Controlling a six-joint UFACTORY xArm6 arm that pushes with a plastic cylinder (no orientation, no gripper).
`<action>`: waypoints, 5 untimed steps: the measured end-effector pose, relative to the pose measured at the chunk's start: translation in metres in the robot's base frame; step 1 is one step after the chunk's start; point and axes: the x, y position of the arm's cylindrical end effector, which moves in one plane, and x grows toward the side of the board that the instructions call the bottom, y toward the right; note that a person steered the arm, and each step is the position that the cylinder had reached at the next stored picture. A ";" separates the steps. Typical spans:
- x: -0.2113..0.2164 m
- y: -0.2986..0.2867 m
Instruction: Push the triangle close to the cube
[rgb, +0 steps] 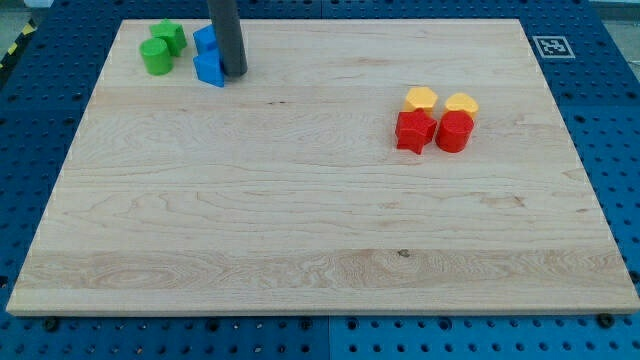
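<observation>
My tip (235, 72) rests on the board near the view's top left, touching the right side of a blue block (209, 68) that looks like a triangle. A second blue block (205, 41), seemingly a cube, sits just above it and touches it, partly hidden by the rod. The two blue blocks stand stacked one above the other in the view, right against the rod's left side.
Two green blocks (156, 55) (170, 36) sit left of the blue ones. At the view's right are two yellow blocks (421, 98) (461, 104) above a red star-like block (414, 131) and a red rounded block (454, 131). The wooden board (300, 220) lies on a blue pegboard.
</observation>
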 end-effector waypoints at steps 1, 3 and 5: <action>0.015 0.009; 0.055 0.018; 0.015 -0.014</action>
